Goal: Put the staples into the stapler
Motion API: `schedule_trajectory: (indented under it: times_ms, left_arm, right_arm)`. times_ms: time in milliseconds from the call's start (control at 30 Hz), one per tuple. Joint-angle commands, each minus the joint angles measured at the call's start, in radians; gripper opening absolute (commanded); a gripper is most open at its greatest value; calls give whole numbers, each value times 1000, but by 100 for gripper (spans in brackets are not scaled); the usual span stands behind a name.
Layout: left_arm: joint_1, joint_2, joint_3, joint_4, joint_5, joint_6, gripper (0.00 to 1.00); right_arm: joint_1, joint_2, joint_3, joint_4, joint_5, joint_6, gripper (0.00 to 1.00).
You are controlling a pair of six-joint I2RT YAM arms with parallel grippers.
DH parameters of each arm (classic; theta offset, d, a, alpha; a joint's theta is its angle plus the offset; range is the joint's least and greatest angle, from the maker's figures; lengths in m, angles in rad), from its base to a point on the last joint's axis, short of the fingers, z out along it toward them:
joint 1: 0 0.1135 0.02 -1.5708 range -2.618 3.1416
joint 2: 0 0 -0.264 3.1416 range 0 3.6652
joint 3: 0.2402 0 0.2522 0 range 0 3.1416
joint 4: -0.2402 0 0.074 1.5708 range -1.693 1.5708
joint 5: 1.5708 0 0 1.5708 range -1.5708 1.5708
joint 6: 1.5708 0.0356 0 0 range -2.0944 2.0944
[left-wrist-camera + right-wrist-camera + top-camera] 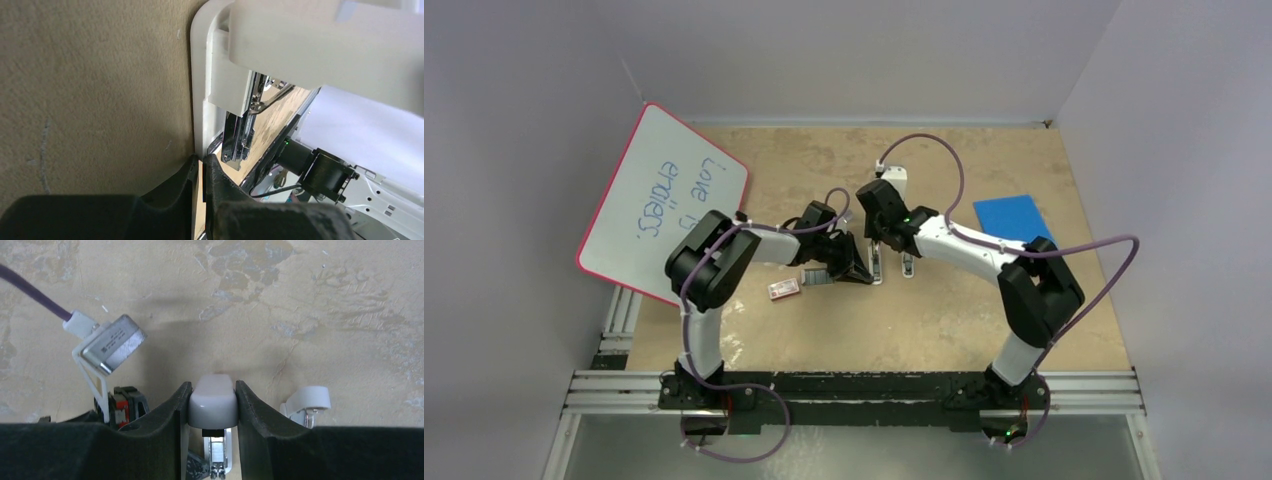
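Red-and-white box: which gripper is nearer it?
Left. The left gripper sits just right of the box; the right gripper is farther off, clamped on the stapler.

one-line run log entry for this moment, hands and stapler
left hand: shut, tips at stapler base edge | right hand: shut on stapler's rounded end | stapler: open, metal channel showing
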Motion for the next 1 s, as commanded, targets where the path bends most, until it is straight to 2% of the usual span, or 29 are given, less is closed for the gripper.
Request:
schedule_trajectory:
  times_ms: [0, 433, 800, 967]
  left_arm:
    - [-11, 88, -21, 9, -147, 11, 4]
    - [-3, 128, -1, -12, -159, 16, 4]
    - [7, 117, -4, -16, -159, 17, 7]
    - [14, 99, 4, -7, -130, 25, 10]
  right_arm:
    - [39, -52, -54, -32, -49, 80, 16]
    - [130, -67, -114, -68, -48, 161, 12]
    - [189, -71, -181, -77, -57, 228, 13]
    - [191, -67, -171, -87, -30, 232, 16]
